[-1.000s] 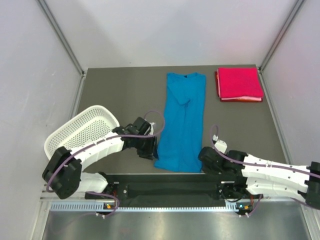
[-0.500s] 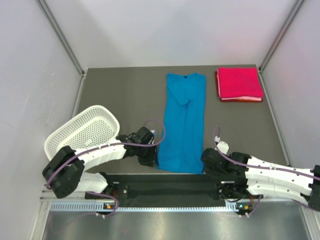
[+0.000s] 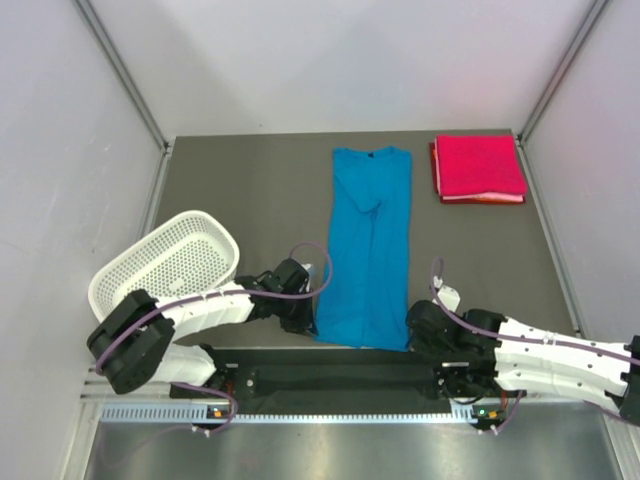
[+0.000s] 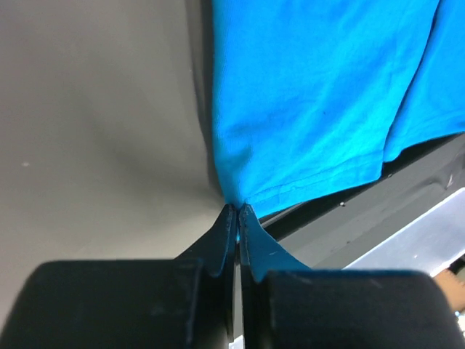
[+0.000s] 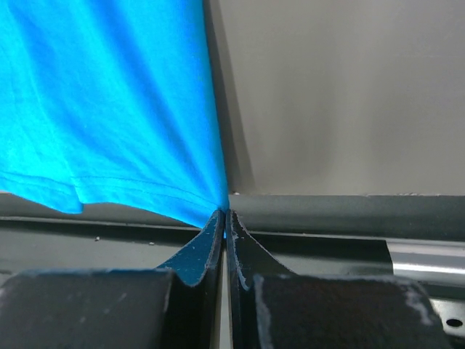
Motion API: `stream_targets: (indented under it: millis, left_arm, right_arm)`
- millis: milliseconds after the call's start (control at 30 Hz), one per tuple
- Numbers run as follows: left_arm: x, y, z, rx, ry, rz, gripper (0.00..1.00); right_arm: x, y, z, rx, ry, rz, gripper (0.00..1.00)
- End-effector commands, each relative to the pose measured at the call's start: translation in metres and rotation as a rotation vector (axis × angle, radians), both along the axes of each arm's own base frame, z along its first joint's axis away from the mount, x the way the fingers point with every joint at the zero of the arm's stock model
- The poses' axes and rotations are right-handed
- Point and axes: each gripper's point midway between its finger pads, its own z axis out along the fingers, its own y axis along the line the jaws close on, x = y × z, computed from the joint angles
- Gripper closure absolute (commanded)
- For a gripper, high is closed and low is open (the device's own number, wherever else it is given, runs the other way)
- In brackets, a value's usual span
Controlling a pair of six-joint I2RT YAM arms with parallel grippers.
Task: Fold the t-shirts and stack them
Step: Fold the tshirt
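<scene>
top external: blue t-shirt (image 3: 370, 250) lies lengthwise on the surface (image 3: 250, 190), left hand (image 3: 305, 318) and right hand (image 3: 412, 335) each clenched on a near corner; folded pink-red t-shirt (image 3: 478, 167) far right; white basket (image 3: 165, 262) at left edge.

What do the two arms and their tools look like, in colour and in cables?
The left arm and the right arm have white shells with black joints. A thin purple cable loops along each. The left tool and right tool have black, tapering fingers.
</scene>
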Motion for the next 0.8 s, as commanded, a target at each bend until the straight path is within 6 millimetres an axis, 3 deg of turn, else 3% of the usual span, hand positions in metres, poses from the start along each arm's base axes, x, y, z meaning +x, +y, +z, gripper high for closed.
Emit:
stream_targets:
  millis: [0,200,400,567,767]
  left_arm:
    - [-0.004,-0.014,0.006,-0.069,-0.009,-0.002,1.0]
    - [-0.017,-0.018,0.002,-0.064,0.006,0.033,1.0]
    - [-0.01,-0.006,0.004,0.009,-0.025,0.078,1.0]
    - [-0.007,-0.015,0.023,-0.048,-0.04,0.085,1.0]
    - [0.0,-0.026,0.032,-0.052,-0.037,0.076,1.0]
  right_arm:
    - [-0.004,-0.001,-0.003,0.016,0.007,0.011,1.0]
    - [-0.006,-0.002,-0.007,0.028,0.011,0.012,1.0]
    - [-0.006,-0.007,-0.003,0.027,-0.007,0.009,1.0]
    - [0.001,-0.006,0.012,0.051,-0.06,0.025,1.0]
    - [0.016,0.005,0.036,0.045,-0.134,0.056,1.0]
